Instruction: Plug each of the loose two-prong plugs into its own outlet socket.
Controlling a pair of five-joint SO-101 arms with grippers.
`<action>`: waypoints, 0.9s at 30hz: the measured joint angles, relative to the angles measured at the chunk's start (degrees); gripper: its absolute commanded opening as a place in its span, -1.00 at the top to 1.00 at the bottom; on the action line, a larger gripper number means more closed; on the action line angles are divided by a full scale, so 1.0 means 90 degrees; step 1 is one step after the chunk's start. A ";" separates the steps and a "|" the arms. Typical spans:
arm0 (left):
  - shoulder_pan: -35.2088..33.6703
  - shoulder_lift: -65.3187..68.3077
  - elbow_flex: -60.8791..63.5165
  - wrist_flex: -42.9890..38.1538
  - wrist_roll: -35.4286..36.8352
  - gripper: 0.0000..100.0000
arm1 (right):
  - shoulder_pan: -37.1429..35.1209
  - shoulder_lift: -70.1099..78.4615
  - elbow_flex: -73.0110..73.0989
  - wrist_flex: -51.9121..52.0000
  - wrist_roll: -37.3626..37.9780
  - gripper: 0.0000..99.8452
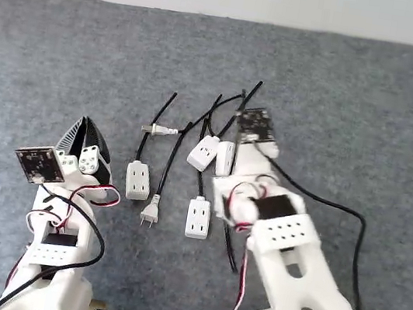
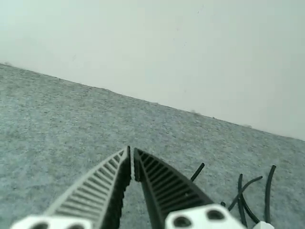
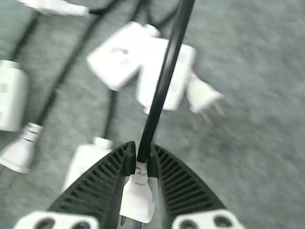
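High view: the left arm (image 1: 57, 253) sits back at the near edge of the tabletop (image 1: 378, 111), left jaws raised and pressed together on nothing; the right arm (image 1: 290, 271) leans over the tangle of leads, and its own wrist board covers the right jaws; a left socket (image 1: 138, 180), a mid socket (image 1: 198, 217) and a back socket (image 1: 203, 152) lie loose and apart; a front plug (image 1: 150, 213) lies between the first two, and a back plug (image 1: 159, 129) lies beyond them.

Left wrist view: the left jaws are all but shut, empty, aimed up at the wall (image 2: 190, 57); a few cord ends (image 2: 243, 191) lie past them.

Right wrist view: the right jaws are clamped on the held plug (image 3: 137, 195), above the sockets; its cord (image 3: 164, 81) runs out forward between the tips; the prongs seem to point back toward the wrist, so the plug likely needs turning or a fresh grip before it can meet any slots; a socket would probably slide when pushed, so the idle arm might pin it. Two white blocks (image 3: 121, 55) overlap under the cord, with a pronged plug (image 3: 205, 98) just beside; blur hides whether that plug is joined to a block, and no slots can be made out.
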 measured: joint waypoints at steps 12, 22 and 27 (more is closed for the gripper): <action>0.0010 0.0000 0.0000 0.0059 0.0000 0.97 | 0.1309 0.0361 -0.0039 0.0762 0.0967 0.98; 0.0010 0.0000 0.0000 0.0059 0.0000 0.97 | 0.1973 0.1934 -0.0918 0.0762 0.1563 0.91; 0.0010 0.0000 0.0000 0.0059 0.0000 0.97 | 0.2012 0.2149 -0.1162 0.1133 0.1827 0.83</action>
